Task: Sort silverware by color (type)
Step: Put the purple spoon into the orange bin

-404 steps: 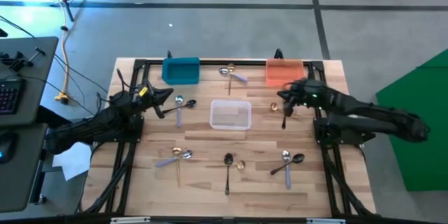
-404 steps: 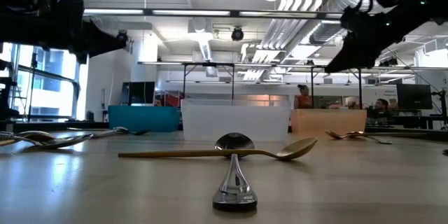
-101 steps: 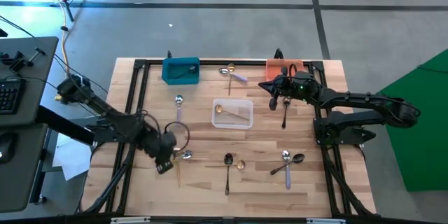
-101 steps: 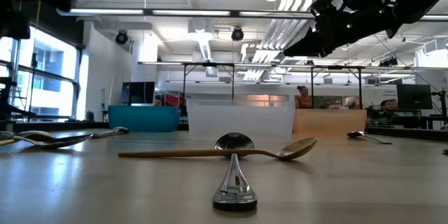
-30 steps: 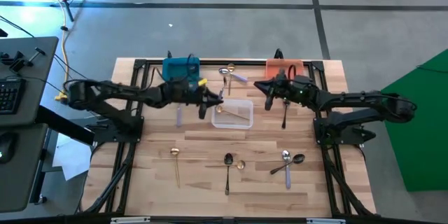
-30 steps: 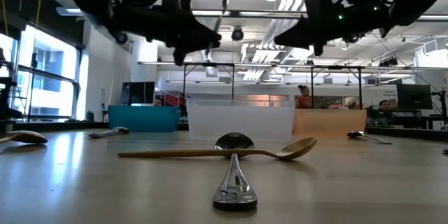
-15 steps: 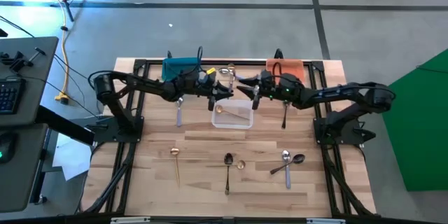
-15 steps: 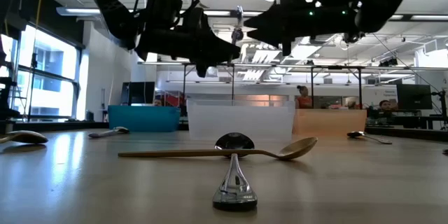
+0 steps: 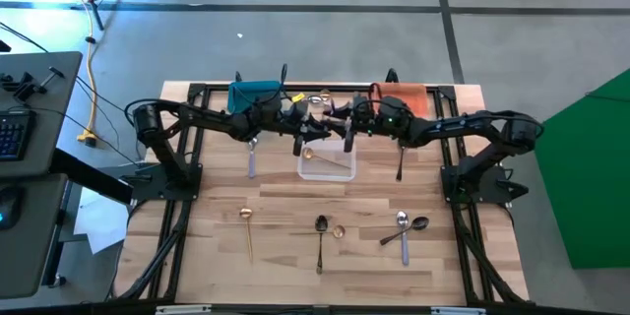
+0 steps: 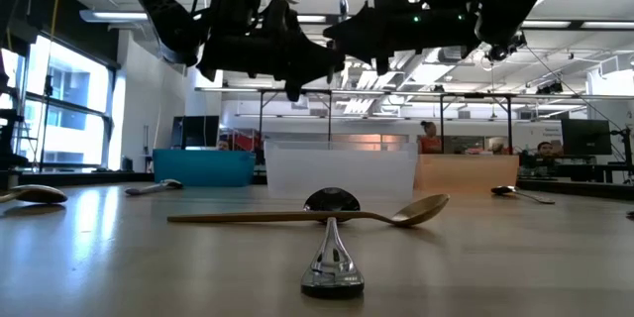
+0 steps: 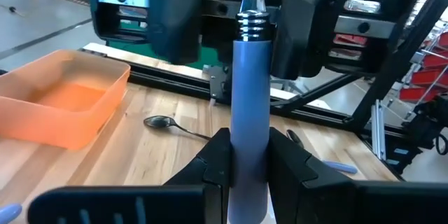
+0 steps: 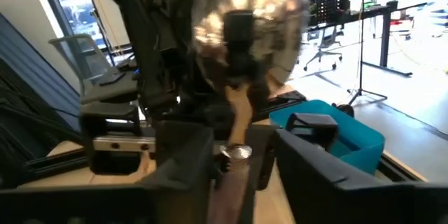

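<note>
Table (image 9: 285, 207): you're early in the sort, with at least seven loose spoons (image 9: 321, 231) spread over the front and sides. Clear bin (image 9: 340, 169): one gold spoon (image 9: 308, 155) inside. Above it, the left gripper (image 11: 250, 155) pinches the lilac-handled spoon (image 11: 250, 91) upright. The right gripper (image 9: 340, 126) stands spread around the spoon's neck; the hand-over looks unfinished.

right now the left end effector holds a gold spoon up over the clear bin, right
Not quite: the spoon in the left end effector has a pale lilac handle and a silver neck, not gold, as the left wrist view shows. The high view does place it over the clear bin.
</note>
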`<state>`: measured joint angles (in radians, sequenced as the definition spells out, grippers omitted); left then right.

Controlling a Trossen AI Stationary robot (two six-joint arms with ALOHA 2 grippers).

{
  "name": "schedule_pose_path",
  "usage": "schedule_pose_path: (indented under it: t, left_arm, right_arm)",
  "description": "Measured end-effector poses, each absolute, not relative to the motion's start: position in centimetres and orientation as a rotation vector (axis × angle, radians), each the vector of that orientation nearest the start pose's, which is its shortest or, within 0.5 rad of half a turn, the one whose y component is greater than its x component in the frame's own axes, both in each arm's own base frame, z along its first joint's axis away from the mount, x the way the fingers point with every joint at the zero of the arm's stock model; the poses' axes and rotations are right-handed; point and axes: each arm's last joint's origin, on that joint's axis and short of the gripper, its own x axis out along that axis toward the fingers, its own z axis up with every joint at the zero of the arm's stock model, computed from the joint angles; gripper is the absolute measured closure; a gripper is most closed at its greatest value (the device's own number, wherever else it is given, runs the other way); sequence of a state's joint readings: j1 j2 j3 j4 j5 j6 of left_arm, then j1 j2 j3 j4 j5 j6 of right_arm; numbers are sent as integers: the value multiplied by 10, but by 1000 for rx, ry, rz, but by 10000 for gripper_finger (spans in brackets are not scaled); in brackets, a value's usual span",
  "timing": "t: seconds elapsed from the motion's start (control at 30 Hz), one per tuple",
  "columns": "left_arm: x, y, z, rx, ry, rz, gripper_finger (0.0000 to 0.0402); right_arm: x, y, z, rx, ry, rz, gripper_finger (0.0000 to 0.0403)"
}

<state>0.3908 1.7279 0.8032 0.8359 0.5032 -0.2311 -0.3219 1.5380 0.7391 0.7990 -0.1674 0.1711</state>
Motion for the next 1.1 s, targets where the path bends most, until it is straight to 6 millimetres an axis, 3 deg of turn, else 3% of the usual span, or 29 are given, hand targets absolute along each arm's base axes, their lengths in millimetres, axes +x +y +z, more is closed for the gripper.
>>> schedule_pose_path:
  t: [0.13, 0.4, 0.6, 0.73, 0.9, 1.1]
  left_arm:
    - [328, 121, 196, -259, 92, -94, 350]
    - [328, 121, 195, -275, 99, -85, 248]
    - [327, 123, 195, -259, 95, -62, 220]
    - [325, 127, 194, -252, 102, -58, 221]
    - [322, 129, 191, -224, 107, -52, 223]
    - [319, 127, 185, -205, 125, -52, 223]
  right_arm:
    - [307, -97, 234, 169, -12, -147, 371]
    - [302, -96, 239, 154, 5, -159, 367]
    - [278, -98, 257, 109, 99, -257, 372]
    - [250, -109, 266, 83, 271, -365, 383]
    - [219, -131, 267, 27, 704, -555, 382]
    - [197, -170, 265, -22, 933, -656, 382]
